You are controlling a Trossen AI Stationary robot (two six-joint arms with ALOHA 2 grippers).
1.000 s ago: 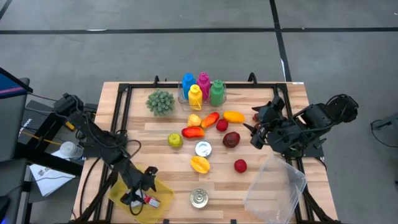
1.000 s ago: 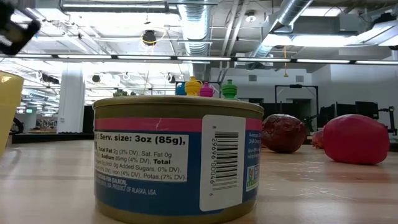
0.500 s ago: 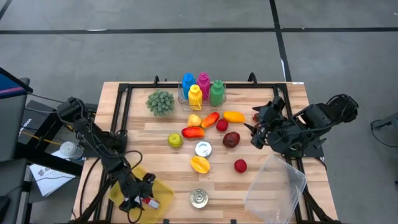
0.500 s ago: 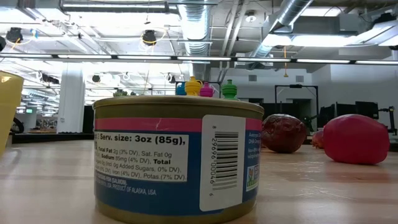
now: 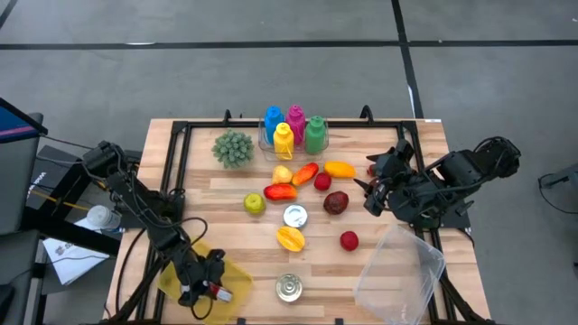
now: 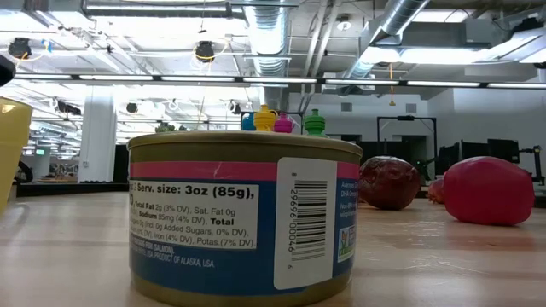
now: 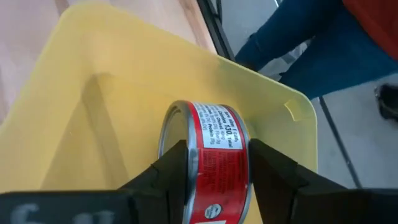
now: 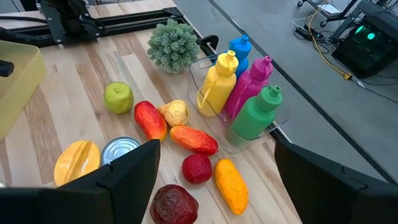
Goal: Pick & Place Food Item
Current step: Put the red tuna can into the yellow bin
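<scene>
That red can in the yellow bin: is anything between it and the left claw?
No. The left claw is down inside the yellow bin, its fingers on either side of the red can, with nothing visible between them.

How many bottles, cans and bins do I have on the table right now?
Bottles: 4 (blue bottle, pink bottle, yellow bottle, green bottle)
Cans: 3 (silver can, blue-label can, red can)
Bins: 3 (yellow bin, 2 clear bins)
Total: 10
</scene>
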